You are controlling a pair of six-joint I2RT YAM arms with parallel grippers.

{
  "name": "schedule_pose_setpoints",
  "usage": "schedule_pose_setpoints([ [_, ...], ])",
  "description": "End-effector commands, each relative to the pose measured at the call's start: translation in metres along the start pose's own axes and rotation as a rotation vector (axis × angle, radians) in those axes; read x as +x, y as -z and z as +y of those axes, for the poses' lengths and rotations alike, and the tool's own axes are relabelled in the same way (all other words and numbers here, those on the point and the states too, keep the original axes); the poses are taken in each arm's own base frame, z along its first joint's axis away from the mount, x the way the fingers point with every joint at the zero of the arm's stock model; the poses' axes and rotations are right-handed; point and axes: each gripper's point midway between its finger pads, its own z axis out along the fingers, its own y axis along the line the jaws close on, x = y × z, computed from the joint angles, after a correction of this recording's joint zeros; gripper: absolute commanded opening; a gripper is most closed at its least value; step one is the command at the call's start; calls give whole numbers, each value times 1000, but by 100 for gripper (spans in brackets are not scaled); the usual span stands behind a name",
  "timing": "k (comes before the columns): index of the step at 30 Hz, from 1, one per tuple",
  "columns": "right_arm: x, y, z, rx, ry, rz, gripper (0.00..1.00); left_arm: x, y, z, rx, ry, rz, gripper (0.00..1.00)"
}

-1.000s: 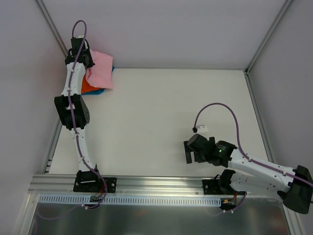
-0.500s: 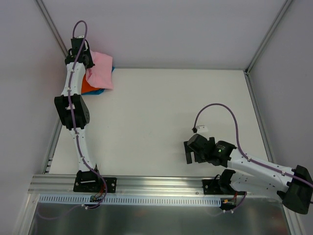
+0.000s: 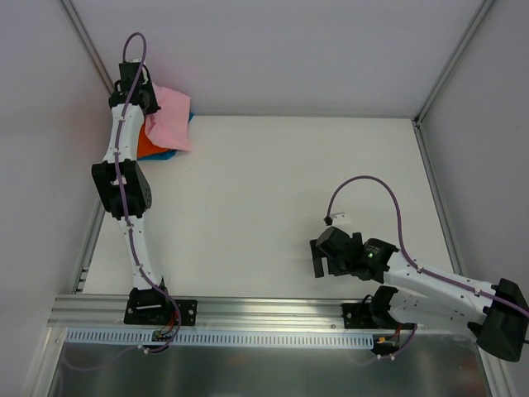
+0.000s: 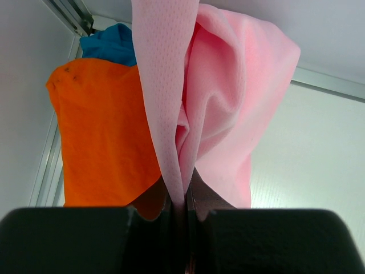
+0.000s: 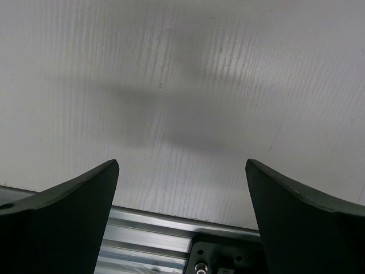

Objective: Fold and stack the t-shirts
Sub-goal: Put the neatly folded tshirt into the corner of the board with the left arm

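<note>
The flat white table (image 3: 273, 198) sits inside a box of plain, pale grey walls (image 3: 273, 50). Thin silver metal posts (image 3: 450, 62) run up the corners. A long silver metal rail (image 3: 264, 310) runs along the near edge of the table, and both arms are bolted to it.

The soft cloth shirts are all in the far left corner of the table. From above, the light pink t-shirt (image 3: 171, 120) covers part of the bright orange t-shirt (image 3: 147, 149). Only a thin strip of the teal-blue t-shirt (image 3: 172, 154) peeks out. The white left arm (image 3: 124, 186) reaches all the way to that corner. The black left gripper (image 3: 136, 91) is at the pink shirt's left edge. From up there you cannot tell how its fingers stand.

The left wrist camera shows it. The two black fingers (image 4: 85, 240) are pressed together on a fold of the pink cloth, which is bunched up in soft folds. The orange shirt lies flat to the left, and the blue one is crumpled past it, by the wall.

The right arm (image 3: 430, 281) lies low at the near right, well apart from the shirts, with a purple cable (image 3: 364, 186) looping over it. The right gripper (image 3: 318, 256) looks like a dark lump from above. Its own camera shows the fingers (image 5: 57, 200) spread wide, with bare table and the rail between them.
</note>
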Motion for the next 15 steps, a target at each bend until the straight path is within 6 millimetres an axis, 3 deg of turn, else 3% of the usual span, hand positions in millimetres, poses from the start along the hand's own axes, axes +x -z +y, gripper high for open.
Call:
schedule_pose_setpoints([
  [1, -3, -2, 0, 0, -6, -12, 99, -60, 50, -8, 41, 9, -150, 0],
  [15, -2, -3, 1, -3, -4, -11, 100, -67, 57, -14, 50, 5, -163, 0],
])
